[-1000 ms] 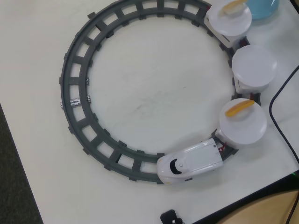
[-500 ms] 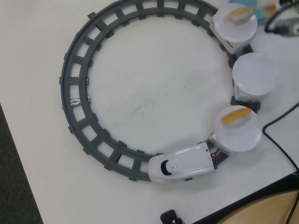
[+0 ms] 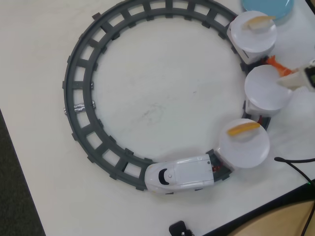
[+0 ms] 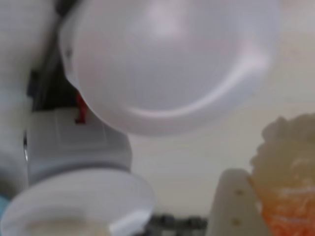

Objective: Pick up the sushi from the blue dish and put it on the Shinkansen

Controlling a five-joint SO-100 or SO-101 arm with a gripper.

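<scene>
The Shinkansen point(image 3: 179, 177) stands on the grey ring track at the bottom, pulling three cars topped with white discs up the right side. My gripper point(image 3: 291, 79) comes in from the right edge at the middle disc point(image 3: 268, 89), which is bare. It is shut on the orange-red sushi point(image 3: 281, 70). In the wrist view the sushi point(image 4: 288, 182) sits blurred against one pale finger point(image 4: 234, 206), with the middle disc point(image 4: 167, 64) close ahead. The blue dish point(image 3: 268, 7) is at the top right edge, mostly cut off.
The grey ring track point(image 3: 78, 98) fills most of the table. The top disc point(image 3: 251, 34) and the bottom disc point(image 3: 244, 143) each carry a yellow-orange strip. A black cable point(image 3: 295, 164) runs at the right; the table edge cuts across the lower right.
</scene>
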